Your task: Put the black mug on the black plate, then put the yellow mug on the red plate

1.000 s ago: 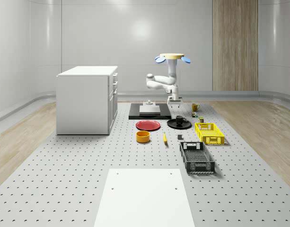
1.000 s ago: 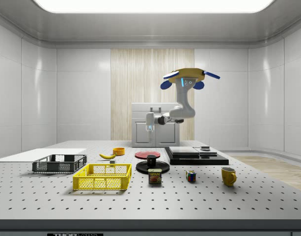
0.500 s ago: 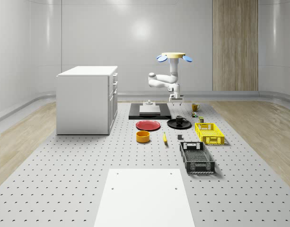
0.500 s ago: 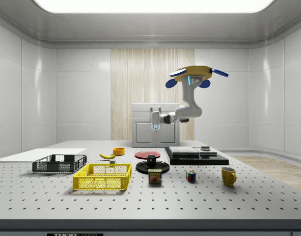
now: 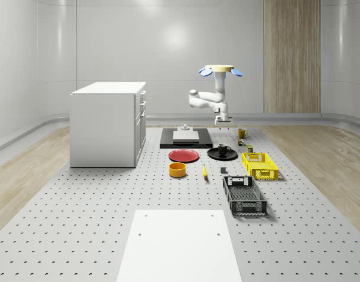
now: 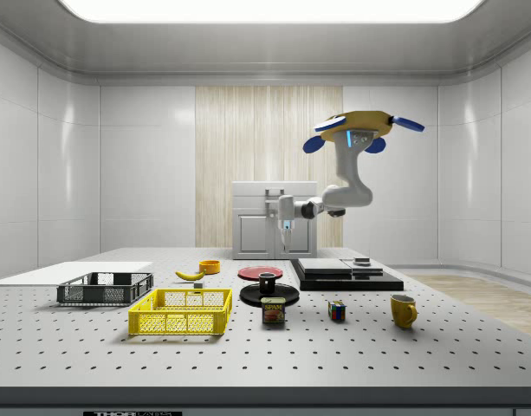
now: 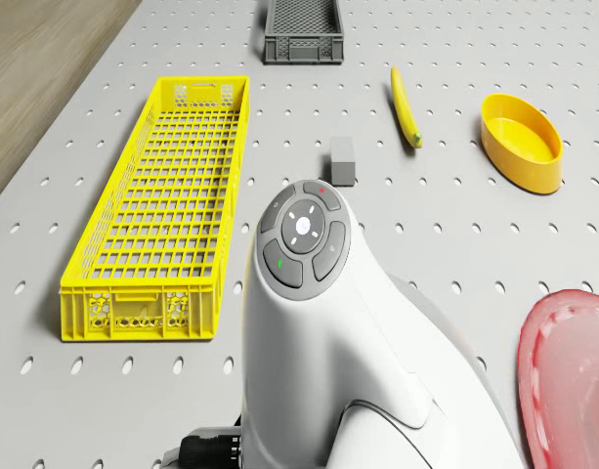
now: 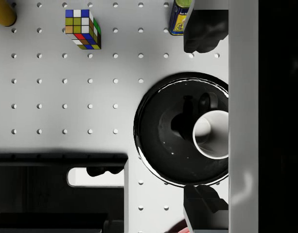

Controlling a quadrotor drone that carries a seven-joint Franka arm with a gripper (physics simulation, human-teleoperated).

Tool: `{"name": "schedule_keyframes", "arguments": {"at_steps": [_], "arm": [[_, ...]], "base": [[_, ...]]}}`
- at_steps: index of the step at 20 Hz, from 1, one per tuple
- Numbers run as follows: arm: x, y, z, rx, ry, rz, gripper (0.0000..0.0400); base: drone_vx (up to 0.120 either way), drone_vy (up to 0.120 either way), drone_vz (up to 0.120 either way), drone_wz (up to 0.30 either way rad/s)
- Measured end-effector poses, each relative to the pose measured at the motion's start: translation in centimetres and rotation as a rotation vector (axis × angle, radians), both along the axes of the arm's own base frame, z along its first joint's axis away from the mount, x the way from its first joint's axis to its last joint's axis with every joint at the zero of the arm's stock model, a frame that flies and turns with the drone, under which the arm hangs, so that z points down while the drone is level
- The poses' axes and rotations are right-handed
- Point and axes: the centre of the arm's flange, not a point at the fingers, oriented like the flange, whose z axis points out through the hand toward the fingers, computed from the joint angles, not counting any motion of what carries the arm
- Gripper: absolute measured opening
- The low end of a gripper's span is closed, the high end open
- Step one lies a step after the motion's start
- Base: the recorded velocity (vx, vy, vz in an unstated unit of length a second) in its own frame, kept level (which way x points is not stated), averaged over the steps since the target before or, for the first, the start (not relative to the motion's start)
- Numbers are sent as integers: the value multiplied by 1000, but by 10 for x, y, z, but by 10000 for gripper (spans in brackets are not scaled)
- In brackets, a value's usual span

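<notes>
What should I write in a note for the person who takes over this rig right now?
Claw: open and empty, up in the air over the black plate.
Drone: hovering above the table, near the black slab.
Black mug: stands on the black plate. First step looks done.
Yellow mug: on the table, far from the red plate, untouched.
Left: fetch the yellow mug and set it on the red plate.

White arm (image 7: 319,332), yellow crate (image 7: 162,210) (perforated table (image 7: 74,391)), banana (image 7: 406,107)
</notes>
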Motion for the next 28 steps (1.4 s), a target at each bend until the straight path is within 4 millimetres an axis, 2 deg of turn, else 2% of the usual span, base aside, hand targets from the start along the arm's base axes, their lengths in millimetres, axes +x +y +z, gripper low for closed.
{"name": "schedule_keyframes", "arguments": {"at_steps": [28], "arm": [[0, 0, 0, 0, 0, 0, 400]], "base": [[-120, 120, 0, 0]]}}
